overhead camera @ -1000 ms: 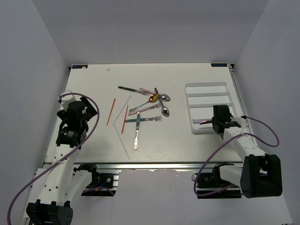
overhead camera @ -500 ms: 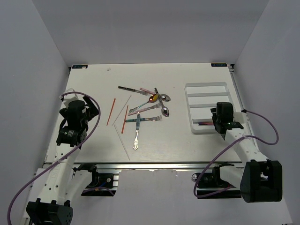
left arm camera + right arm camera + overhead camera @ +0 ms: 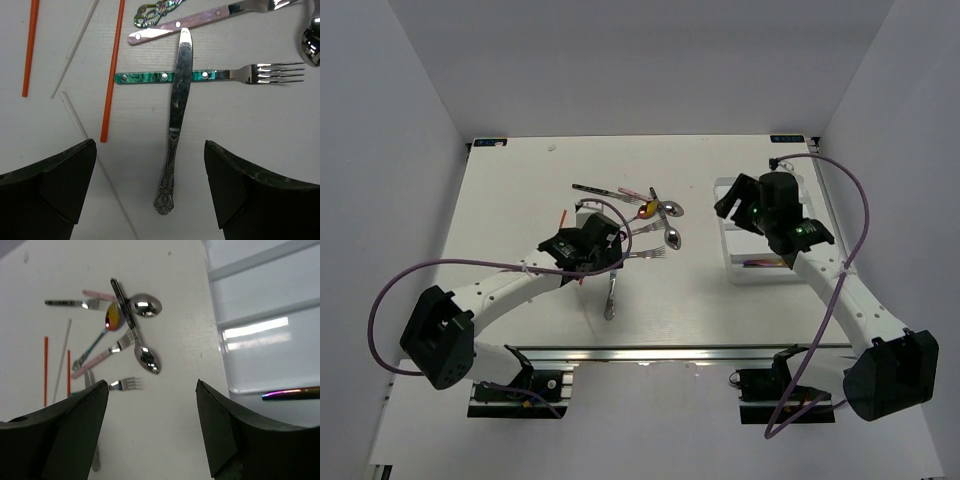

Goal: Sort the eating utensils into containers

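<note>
One utensil lies in the tray [image 3: 265,290]: we see an iridescent handle [image 3: 292,392] in the compartment nearest the arms' bases (only that end shows, so we cannot name the piece).

The other utensils lie loose on the table [image 3: 520,180], left of the tray and apart from it. Closest to the tray are a spoon [image 3: 145,305] and a second spoon [image 3: 149,361]. Just beyond them, farther from the tray, a gold spoon [image 3: 114,315] and a pink fork [image 3: 180,27] lie aslant. Then comes the green fork [image 3: 200,76], its tines toward the tray, with the knife [image 3: 177,100] lying across its handle and touching it. Farthest from the tray are the red chopsticks [image 3: 112,70] and the white chopsticks [image 3: 75,47], spread out and not paired.

The left gripper [image 3: 149,170] hangs over that far side of the spread. Its jaws are spread wide and hold nothing, and the knife's handle lies on the table below the gap.

The right gripper [image 3: 150,400] hovers at the tray's left rim. Its jaws are also well apart and empty, with bare table showing between them.
</note>
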Tool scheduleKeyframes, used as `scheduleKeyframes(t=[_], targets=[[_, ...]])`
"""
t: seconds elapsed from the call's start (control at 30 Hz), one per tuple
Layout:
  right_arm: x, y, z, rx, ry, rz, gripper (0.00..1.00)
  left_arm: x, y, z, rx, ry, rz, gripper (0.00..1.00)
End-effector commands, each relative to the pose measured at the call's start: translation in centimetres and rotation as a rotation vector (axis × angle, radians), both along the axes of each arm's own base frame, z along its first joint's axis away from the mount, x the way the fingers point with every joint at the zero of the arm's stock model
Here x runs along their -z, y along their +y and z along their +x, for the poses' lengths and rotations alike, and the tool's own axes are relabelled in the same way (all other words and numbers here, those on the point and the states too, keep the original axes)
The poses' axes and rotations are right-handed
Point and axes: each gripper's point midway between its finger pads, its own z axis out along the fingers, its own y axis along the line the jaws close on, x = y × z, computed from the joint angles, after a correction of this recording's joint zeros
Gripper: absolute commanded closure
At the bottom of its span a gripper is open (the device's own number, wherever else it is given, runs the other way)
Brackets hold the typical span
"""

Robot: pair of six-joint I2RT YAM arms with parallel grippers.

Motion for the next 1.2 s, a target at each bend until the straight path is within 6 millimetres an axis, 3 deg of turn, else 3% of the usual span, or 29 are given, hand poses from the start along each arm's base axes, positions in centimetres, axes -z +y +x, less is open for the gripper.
scheduleKeyframes(t=[0.0,0.13,0.3,0.6,0.63,0.73,0.93,1.07,1.17], targets=[[2.3,0.4,-3.0,-0.14,0.057,-0.079,0.23,0.6,-0.7,-0.1,-0.035,-0.006,-0.068,0.03],[2.7,0.9,-3.6,-0.177,0.049,-0.085,0.23,3.4,-2.4,-0.9,0.021,0.071,-0.075,0.14],[3.5,1.0,-3.9,-0.205,0.064,-0.102,0.22,5.8,-3.0,-2.3,0.066,0.129,-0.058,0.27],[4.1,1.4,-3.9,-0.224,0.065,-0.089,0.21,8.6,-3.2,-3.0,0.085,0.196,-0.024,0.37],[4.0,1.4,-3.9,-0.224,0.06,-0.088,0.21,9.2,-3.1,-3.2,0.085,0.212,-0.015,0.45],[4.0,1.4,-4.0,-0.226,0.059,-0.09,0.21,10.4,-3.0,-3.6,0.084,0.24,-0.003,0.5],[3.4,1.2,-4.2,-0.222,0.043,-0.092,0.21,12.1,-2.3,-4.5,0.074,0.293,0.038,0.68],[3.0,1.0,-4.3,-0.214,0.027,-0.093,0.2,12.2,-1.9,-5.1,0.079,0.304,0.039,0.98],[2.9,1.2,-4.4,-0.225,0.023,-0.084,0.19,11.8,-2.2,-5.3,0.086,0.3,0.019,1.0]])
